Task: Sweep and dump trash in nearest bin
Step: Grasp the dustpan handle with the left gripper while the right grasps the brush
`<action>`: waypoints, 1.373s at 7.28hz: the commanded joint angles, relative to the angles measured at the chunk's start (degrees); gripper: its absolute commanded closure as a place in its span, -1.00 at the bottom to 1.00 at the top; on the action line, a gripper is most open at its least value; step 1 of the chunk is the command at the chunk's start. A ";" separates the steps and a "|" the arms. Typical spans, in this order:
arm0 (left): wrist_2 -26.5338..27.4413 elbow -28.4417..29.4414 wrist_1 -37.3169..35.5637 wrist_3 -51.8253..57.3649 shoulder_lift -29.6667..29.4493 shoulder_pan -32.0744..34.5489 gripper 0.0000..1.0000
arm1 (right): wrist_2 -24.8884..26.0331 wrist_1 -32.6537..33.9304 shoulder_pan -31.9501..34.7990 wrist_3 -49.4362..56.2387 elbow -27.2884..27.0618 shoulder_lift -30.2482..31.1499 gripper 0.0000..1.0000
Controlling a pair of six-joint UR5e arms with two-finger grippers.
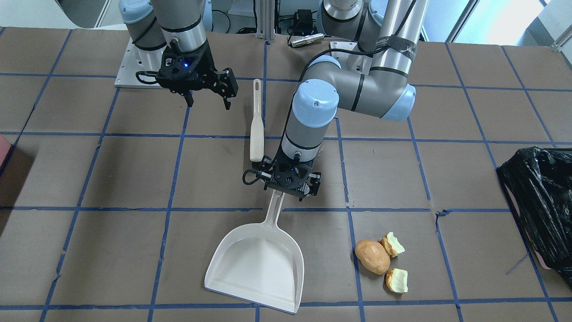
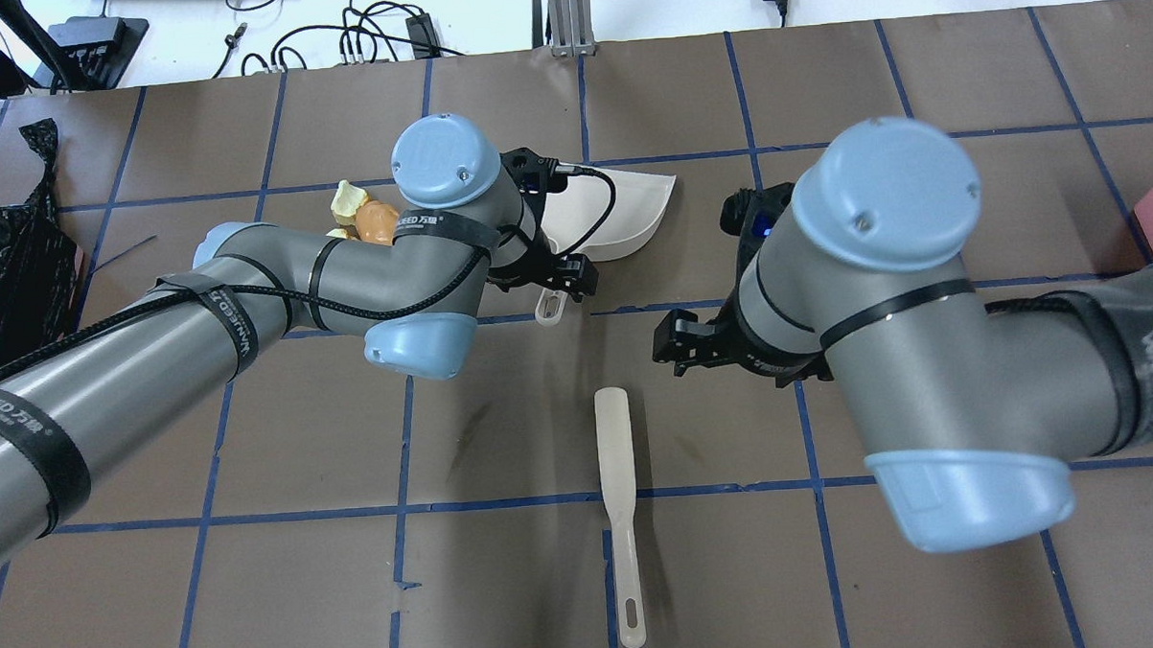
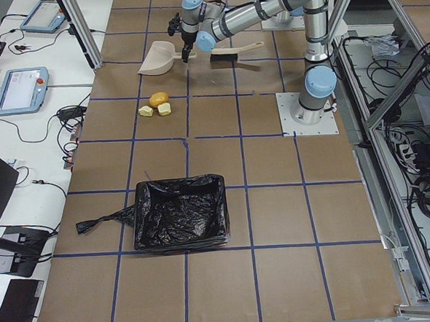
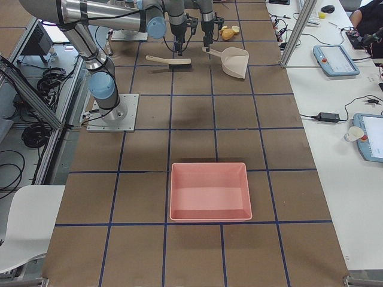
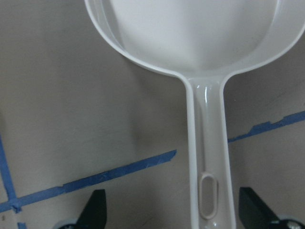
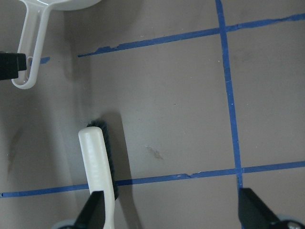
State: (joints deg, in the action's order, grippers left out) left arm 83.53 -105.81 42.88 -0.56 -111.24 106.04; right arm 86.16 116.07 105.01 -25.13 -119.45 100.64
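The trash lies on the table: a tan potato-like lump (image 1: 372,256) and two pale chunks (image 1: 393,244) (image 1: 397,280). A white dustpan (image 1: 259,268) lies to their left in the front-facing view. My left gripper (image 1: 290,187) is open and low over the dustpan's handle (image 5: 209,157), with one finger (image 5: 95,212) on each side and neither touching it. My right gripper (image 1: 208,96) is open and empty above the table, beside a white hand brush (image 1: 256,129), which also shows in the right wrist view (image 6: 97,162). The bin with the black bag (image 1: 538,201) stands at the table's end on my left.
A pink tray with no bag (image 4: 209,191) stands toward the table's end on my right. The brown table top (image 1: 134,179) is marked with a blue tape grid. The left arm's elbow (image 2: 414,344) hangs over the middle of the table.
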 commanded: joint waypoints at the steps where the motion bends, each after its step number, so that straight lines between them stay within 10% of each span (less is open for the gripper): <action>1: -1.27 0.08 -0.69 0.21 -0.73 0.04 -0.81 | 2.43 4.60 6.76 -8.49 -3.42 -0.35 -0.99; 10: -1.09 1.13 -0.61 -1.29 -2.76 0.83 -0.08 | 10.70 21.66 24.10 -16.83 -9.13 -11.96 -1.00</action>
State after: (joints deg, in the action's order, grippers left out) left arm 82.44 -104.66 42.34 -1.84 -113.91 106.95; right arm 96.75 137.13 128.25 -45.05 -127.59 89.46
